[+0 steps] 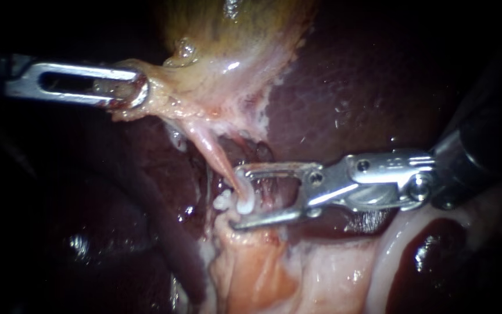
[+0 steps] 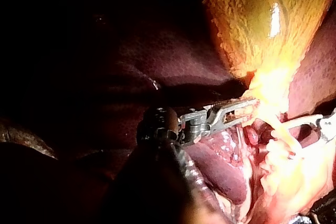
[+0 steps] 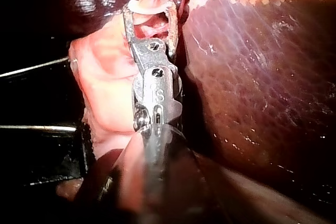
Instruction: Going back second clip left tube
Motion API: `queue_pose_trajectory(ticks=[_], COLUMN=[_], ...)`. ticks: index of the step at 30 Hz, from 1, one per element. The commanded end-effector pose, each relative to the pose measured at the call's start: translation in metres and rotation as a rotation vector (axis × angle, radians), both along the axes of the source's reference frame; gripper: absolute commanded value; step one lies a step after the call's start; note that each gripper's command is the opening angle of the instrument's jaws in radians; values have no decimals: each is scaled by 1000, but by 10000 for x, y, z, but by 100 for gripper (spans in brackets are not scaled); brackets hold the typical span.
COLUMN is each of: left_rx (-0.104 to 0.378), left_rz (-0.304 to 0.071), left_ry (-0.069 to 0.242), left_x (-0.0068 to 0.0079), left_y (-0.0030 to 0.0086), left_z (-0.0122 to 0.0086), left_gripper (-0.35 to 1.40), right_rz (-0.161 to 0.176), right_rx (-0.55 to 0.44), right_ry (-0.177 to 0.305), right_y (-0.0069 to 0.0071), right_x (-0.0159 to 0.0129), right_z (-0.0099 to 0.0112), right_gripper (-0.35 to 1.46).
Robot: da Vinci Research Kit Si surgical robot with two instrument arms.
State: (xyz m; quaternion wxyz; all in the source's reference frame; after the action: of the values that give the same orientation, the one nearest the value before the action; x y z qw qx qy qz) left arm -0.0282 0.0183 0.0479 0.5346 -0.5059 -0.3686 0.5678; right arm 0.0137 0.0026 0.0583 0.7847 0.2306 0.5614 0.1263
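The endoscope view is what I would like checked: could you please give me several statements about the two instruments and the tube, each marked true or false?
1. The left instrument has its jaws shut on pale tissue at the gallbladder. True.
2. The right instrument has its jaws shut and holds nothing. False: its jaws stand open, with the tube between them.
3. A white clip sits on the tube, near the right instrument's jaw tips. True.
4. The two instruments' jaws touch each other. False: they are clearly apart, the left up at the gallbladder and the right lower down at the tube, beside the dark liver.
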Motion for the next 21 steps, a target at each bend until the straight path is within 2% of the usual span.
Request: queue_pose_trajectory(ticks=[1, 9, 21], left_rx=[0, -1, -1], left_rz=[0, -3, -4], left_ry=[-1, 2, 2], left_x=[0, 1, 1], left_y=[0, 0, -1], left_z=[0, 0, 0], left_gripper=[-35, -35, -35], right_rz=[-4, -1, -12], right_rx=[-6, -20, -41], right_ry=[3, 3, 10], right_y=[1, 7, 6], right_x=[-6, -44, -49], right_z=[-2, -12, -14], right_gripper=[50, 50, 50])
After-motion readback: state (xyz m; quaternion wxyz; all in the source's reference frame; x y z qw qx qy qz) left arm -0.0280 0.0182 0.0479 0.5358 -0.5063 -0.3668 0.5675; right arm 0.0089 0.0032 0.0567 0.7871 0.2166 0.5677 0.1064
